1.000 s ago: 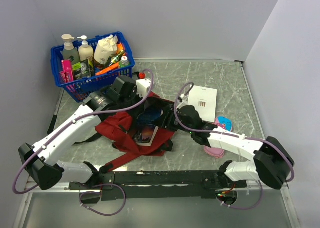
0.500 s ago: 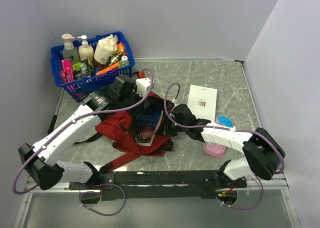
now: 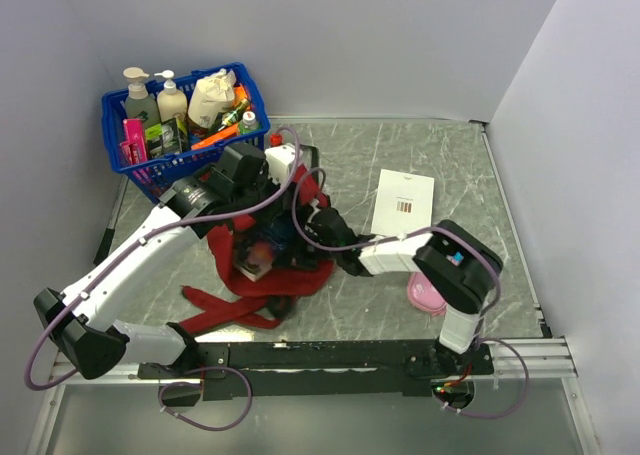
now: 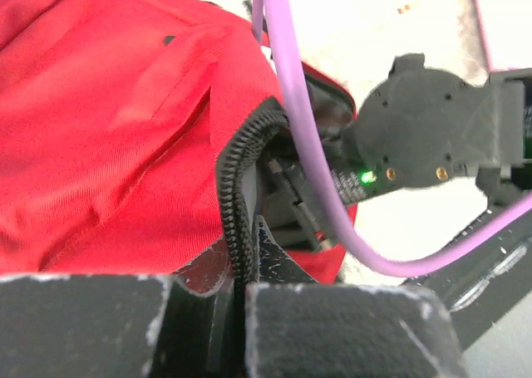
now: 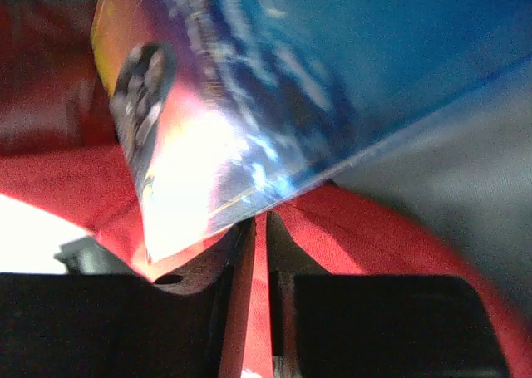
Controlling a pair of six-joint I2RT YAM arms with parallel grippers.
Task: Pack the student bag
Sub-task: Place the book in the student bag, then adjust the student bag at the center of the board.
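Note:
The student bag [image 3: 262, 287], dark red with black zippers, lies bunched in the middle of the table. My left gripper [image 3: 292, 182] is at its far edge. In the left wrist view this gripper [image 4: 241, 262] is shut on the bag's black zipper edge [image 4: 237, 170]. My right gripper [image 3: 318, 225] reaches into the bag's mouth from the right. The right wrist view shows that gripper [image 5: 259, 237] nearly shut and empty in front of the bag's red cloth [image 5: 366, 237], just under a glossy blue book [image 5: 249, 79]. The book [image 3: 260, 257] sits in the bag's opening.
A blue basket [image 3: 180, 171] full of bottles stands at the back left, close behind my left arm. A white booklet [image 3: 403, 203] lies right of the bag. A pink item [image 3: 426, 297] lies by my right arm's elbow. Grey walls close in three sides.
My right arm has swung left and its gripper has nearly closed, holding nothing. The bag has been pulled together and lifted at its far edge, and the book has shifted left inside it.

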